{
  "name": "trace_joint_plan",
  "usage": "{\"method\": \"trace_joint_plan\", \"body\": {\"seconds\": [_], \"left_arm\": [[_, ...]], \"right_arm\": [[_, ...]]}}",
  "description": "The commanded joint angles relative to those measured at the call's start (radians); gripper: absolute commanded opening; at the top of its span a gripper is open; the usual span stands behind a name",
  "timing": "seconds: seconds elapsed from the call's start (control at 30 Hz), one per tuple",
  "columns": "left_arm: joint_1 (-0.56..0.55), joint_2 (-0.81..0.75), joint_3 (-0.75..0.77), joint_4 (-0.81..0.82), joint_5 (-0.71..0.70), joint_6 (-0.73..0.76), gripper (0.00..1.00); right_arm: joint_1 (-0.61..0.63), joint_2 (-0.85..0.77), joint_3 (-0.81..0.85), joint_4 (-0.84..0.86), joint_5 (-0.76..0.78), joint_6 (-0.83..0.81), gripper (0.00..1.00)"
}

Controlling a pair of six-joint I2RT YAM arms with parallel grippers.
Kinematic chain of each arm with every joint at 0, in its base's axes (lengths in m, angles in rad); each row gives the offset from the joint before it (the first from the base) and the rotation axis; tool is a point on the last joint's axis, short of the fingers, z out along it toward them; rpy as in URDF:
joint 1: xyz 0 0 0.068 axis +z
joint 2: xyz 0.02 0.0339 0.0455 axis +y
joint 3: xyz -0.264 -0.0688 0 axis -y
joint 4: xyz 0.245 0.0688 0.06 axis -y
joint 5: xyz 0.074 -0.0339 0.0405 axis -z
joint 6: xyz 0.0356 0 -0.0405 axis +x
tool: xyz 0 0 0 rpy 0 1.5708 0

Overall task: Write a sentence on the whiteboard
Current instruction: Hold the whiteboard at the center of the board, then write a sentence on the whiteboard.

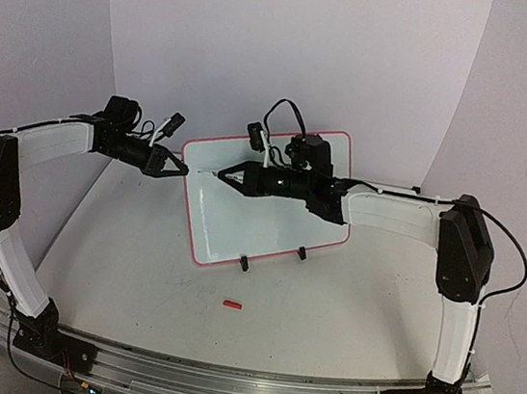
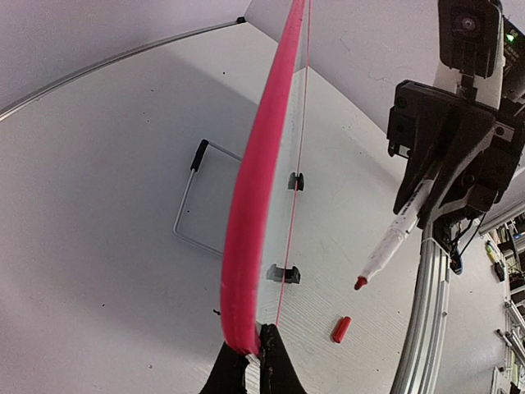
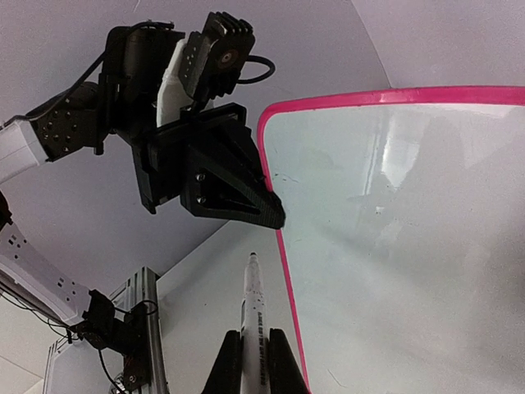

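Observation:
The whiteboard [image 1: 271, 213], glossy white with a pink rim, stands tilted on two black clip feet [image 1: 245, 264] at mid table. My left gripper [image 1: 182, 169] is shut on its left rim; in the left wrist view the fingertips [image 2: 279, 361] pinch the pink edge [image 2: 254, 189]. My right gripper [image 1: 230, 177] is shut on a white marker [image 3: 253, 320], uncapped, with its red tip [image 2: 359, 283] in front of the board's left part and clear of the surface. The board face [image 3: 410, 246] shows no sentence in these views.
A red marker cap [image 1: 232, 303] lies on the table in front of the board, also seen from the left wrist [image 2: 341, 328]. A wire stand [image 2: 193, 197] props the board from behind. White walls close in at the back and both sides.

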State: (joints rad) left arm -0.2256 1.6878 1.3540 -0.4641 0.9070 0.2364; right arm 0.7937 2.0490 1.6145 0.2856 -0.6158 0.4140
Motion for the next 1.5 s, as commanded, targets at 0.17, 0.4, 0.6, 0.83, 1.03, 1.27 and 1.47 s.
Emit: {"method": "trace_joint_plan", "body": {"seconds": [0.17,0.4,0.6,0.83,1.03,1.27,1.47], "left_arm": [[-0.004,-0.011,-0.006,-0.034,-0.045,0.069,0.00],[-0.004,-0.012,-0.006,-0.037,-0.043,0.072,0.00],[-0.004,-0.012,-0.004,-0.037,-0.040,0.073,0.00],[-0.004,-0.017,-0.004,-0.040,-0.037,0.075,0.00],[-0.004,-0.020,-0.004,-0.040,-0.034,0.076,0.00],[-0.004,-0.025,-0.006,-0.040,-0.033,0.077,0.00],[-0.004,-0.029,-0.007,-0.038,-0.035,0.078,0.00]], "right_arm": [[0.004,0.077,0.138,0.081,0.001,0.022,0.00],[0.003,0.116,0.196,0.084,0.001,0.032,0.00],[0.004,0.152,0.245,0.077,0.016,0.040,0.00],[0.005,0.180,0.284,0.063,0.047,0.042,0.00],[0.005,0.191,0.296,0.026,0.086,0.032,0.00],[0.004,0.170,0.244,0.018,0.121,0.017,0.00],[0.004,0.128,0.151,0.027,0.136,0.007,0.00]]}}
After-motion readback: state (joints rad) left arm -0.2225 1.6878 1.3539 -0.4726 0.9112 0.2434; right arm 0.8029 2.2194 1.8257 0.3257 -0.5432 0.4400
